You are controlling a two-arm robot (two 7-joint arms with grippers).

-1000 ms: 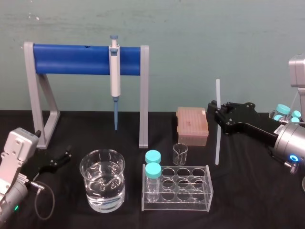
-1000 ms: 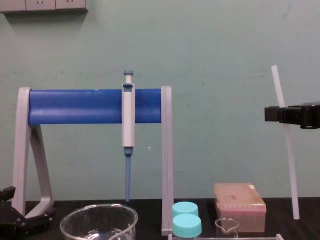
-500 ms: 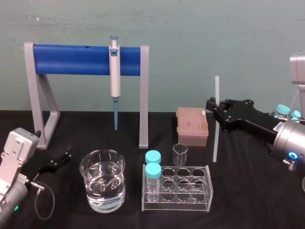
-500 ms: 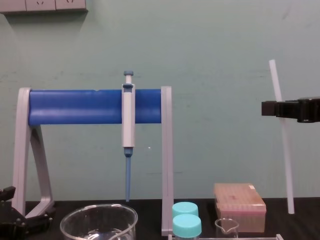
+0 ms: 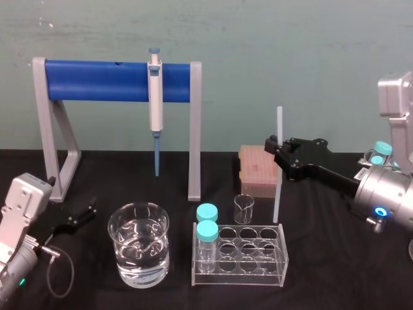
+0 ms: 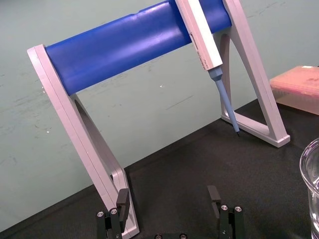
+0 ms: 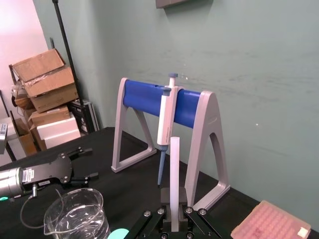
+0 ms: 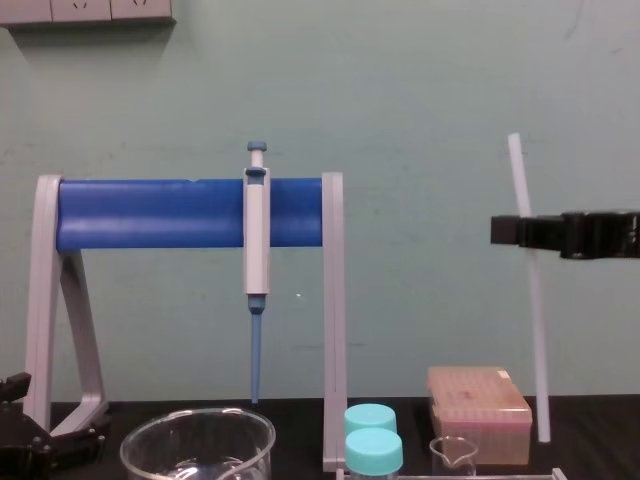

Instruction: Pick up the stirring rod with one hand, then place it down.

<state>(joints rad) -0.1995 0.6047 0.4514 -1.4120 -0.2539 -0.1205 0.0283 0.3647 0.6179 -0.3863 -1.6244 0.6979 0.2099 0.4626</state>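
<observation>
Rod stands nearly upright, its top leaning slightly toward the robot's left in the chest view, clamped crosswise in the closed right end effector about a third of the way down its length. Its lower tip hangs by the small beaker, in front of the tip box; whether it touches the table I cannot tell. Laying it down likely means tipping that vertical axis flat over bare cloth. The left end effector rests open, well apart at the table's left
</observation>
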